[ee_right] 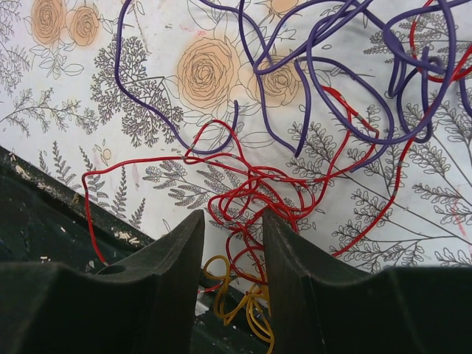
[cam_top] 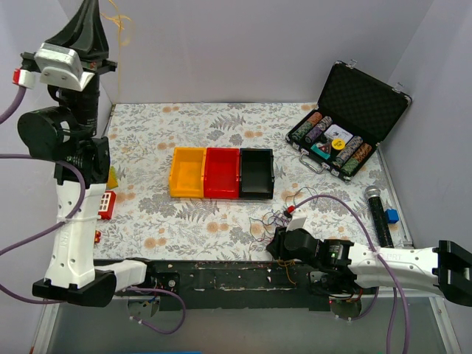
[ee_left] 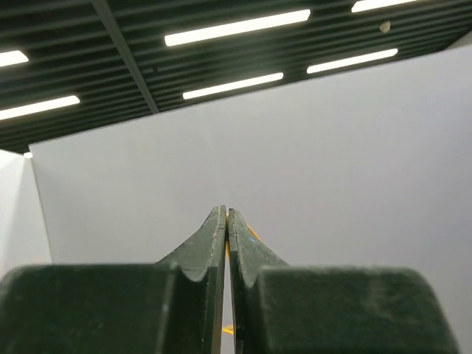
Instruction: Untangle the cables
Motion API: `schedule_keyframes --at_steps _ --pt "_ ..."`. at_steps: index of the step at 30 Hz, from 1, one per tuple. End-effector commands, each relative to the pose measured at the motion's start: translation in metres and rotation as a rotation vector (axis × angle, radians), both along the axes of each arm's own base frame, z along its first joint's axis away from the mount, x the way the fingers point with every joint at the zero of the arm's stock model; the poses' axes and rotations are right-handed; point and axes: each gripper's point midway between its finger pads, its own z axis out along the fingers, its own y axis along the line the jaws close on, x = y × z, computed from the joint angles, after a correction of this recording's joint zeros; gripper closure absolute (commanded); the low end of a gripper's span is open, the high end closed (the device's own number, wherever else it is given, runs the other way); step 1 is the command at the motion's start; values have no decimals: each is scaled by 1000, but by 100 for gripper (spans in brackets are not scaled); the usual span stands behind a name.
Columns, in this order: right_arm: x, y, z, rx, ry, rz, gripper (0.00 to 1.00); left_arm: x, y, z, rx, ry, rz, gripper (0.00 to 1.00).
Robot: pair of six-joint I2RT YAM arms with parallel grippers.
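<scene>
My left gripper point(cam_top: 91, 10) is raised high at the far left, pointing up, and is shut on an orange-yellow wire point(cam_top: 118, 24) whose loose loops hang beside it. In the left wrist view the jaws point(ee_left: 226, 214) are closed with a sliver of orange wire point(ee_left: 228, 245) between them. My right gripper point(cam_top: 274, 244) is low at the table's near edge, open, at a scribbly clump of cables point(cam_top: 277, 217). In the right wrist view its gripper point(ee_right: 230, 225) straddles tangled red wire point(ee_right: 251, 192), not closed on it. Purple wire point(ee_right: 332, 88) loops beyond, and yellow wire point(ee_right: 240, 306) lies between the fingers over the dark edge strip.
Yellow point(cam_top: 187, 172), red point(cam_top: 222, 172) and black point(cam_top: 256, 173) bins stand mid-table. An open case of poker chips point(cam_top: 352, 118) is at the back right. A microphone point(cam_top: 378, 214) and a blue block point(cam_top: 391, 216) lie at the right edge. A red-white toy point(cam_top: 108, 204) lies left.
</scene>
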Motion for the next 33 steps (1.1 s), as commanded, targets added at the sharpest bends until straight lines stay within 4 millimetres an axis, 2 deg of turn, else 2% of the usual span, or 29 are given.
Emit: schedule_keyframes --at_steps 1,8,18,22,27,33 --pt "-7 -29 -26 -120 33 -15 54 13 -4 -25 35 60 5 100" --pt "-5 -31 -23 -114 24 -25 54 32 1 -41 49 72 82 100" --pt "-5 -32 -24 -105 25 -34 53 16 -12 -15 71 -17 -2 100" --pt "-4 -32 -24 -106 24 -37 53 16 -18 -8 69 -22 -49 100" --pt "-4 -33 -22 -100 21 -42 53 17 -26 -7 73 -22 -109 100" --pt "-3 -32 -22 -99 19 -46 53 34 -35 -14 93 6 -131 100"
